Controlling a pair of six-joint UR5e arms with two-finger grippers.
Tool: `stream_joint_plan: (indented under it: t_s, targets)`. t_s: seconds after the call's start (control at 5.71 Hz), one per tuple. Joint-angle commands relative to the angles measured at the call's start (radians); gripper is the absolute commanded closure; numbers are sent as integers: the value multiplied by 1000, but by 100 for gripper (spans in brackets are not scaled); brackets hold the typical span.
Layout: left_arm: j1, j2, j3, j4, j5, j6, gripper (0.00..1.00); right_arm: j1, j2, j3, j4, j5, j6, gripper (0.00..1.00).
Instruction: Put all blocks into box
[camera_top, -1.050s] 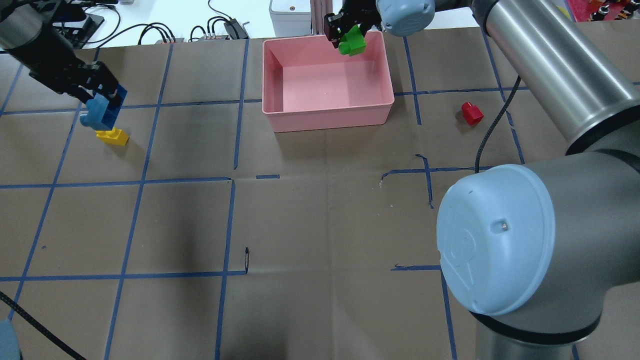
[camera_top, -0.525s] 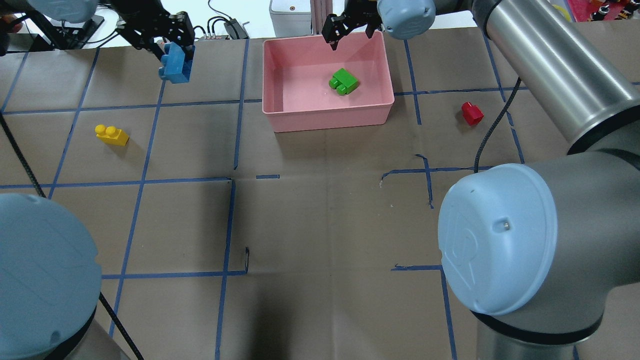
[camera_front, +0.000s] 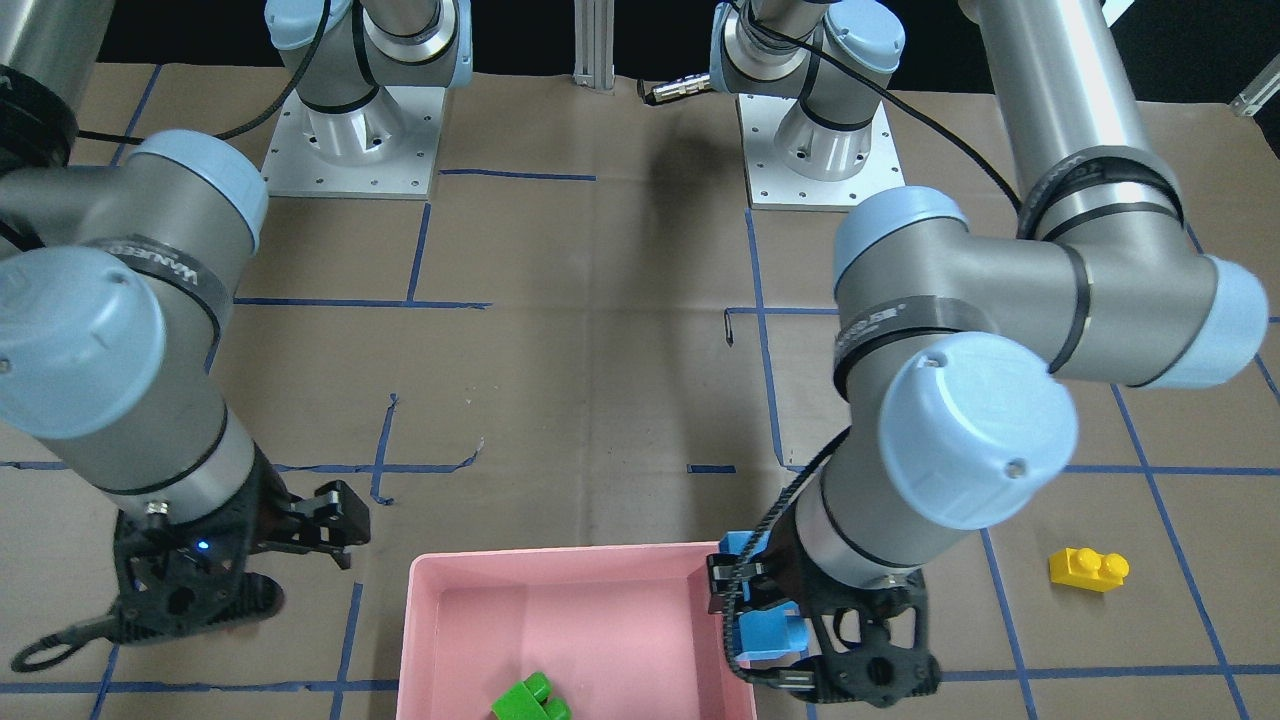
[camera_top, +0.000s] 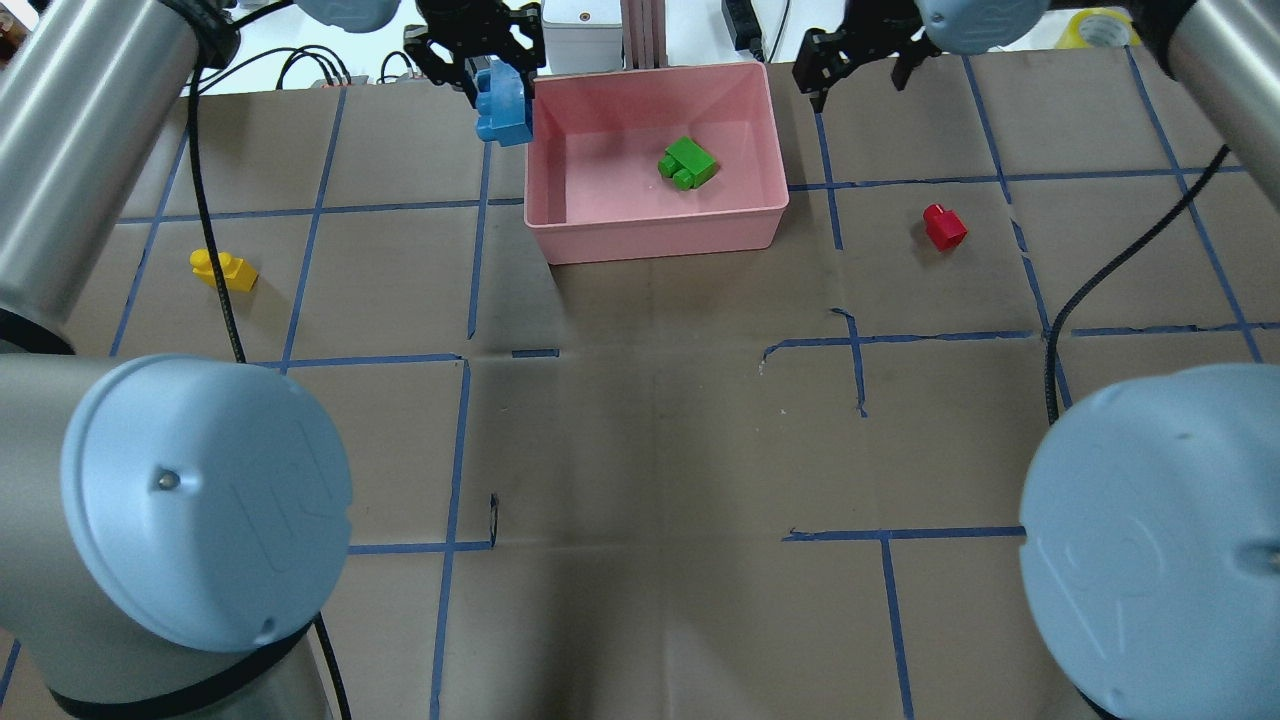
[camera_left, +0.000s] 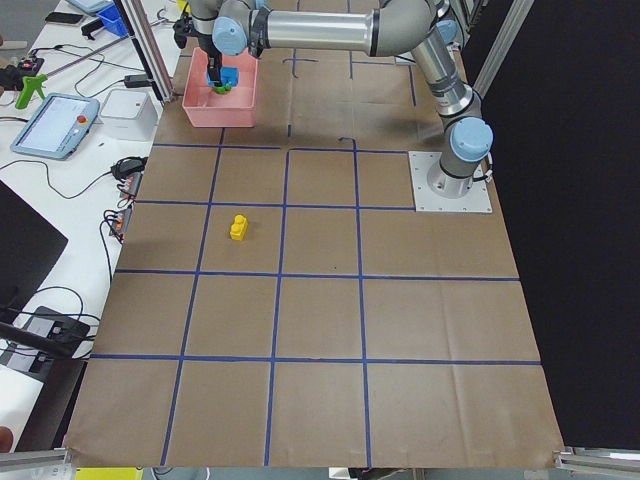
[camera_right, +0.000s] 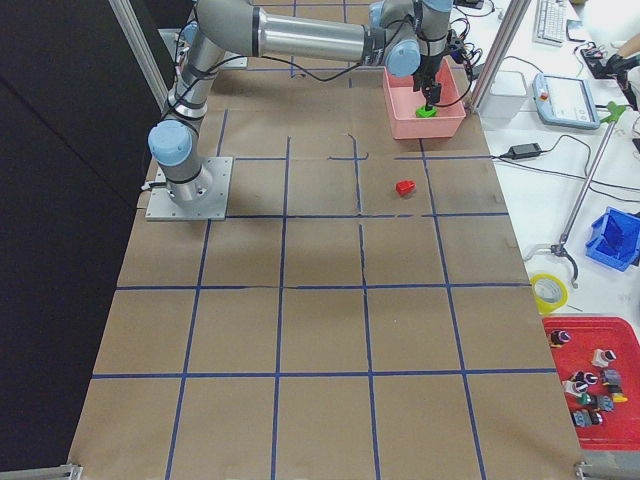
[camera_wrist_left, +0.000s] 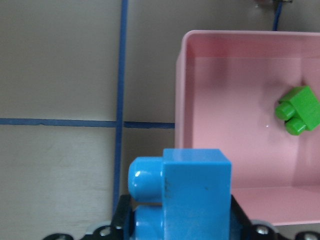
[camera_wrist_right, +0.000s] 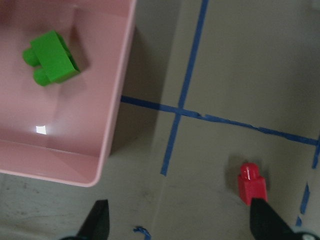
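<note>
Left gripper (camera_top: 497, 80): holding light blue brick (camera_top: 503, 108) at pink box's (camera_top: 655, 240) left wall.
Right gripper (camera_top: 858, 85): wide, empty, right of box.
Green brick (camera_top: 688, 163): inside box.

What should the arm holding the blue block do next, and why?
Probably slide the left gripper a bit further over the box before letting go. The blue block hangs right at the box's wall, not clearly over its floor where the green block lies.

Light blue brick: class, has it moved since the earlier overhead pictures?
Yes. The light blue brick, in the left gripper, has gone rightward from beside the yellow brick to the far-left corner of the pink box.
</note>
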Motion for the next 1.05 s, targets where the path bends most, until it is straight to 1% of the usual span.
stream_joint_plan:
  t_s: [0.0,0.17,0.35,0.53,0.7,0.88]
  targets:
    - [-85,-113,28,71,9,-107,83,-127,-64,191,-87,3,-6,5]
    - [-94,-147,22,97,10,-110,81,-152,-47,257,-222,51,-58,5]
    - [-94,-150,21,97,10,-109,60,-155,3,300,-372,119,-165,5]
    - [-93,-149,24,97,47,-109,11,-156,80,304,-503,147,-237,5]
    - [-90,-131,31,97,68,-100,1,-154,131,325,-563,148,-238,5]
    - [-87,-82,31,97,61,-98,1,-169,133,348,-580,148,-243,5]
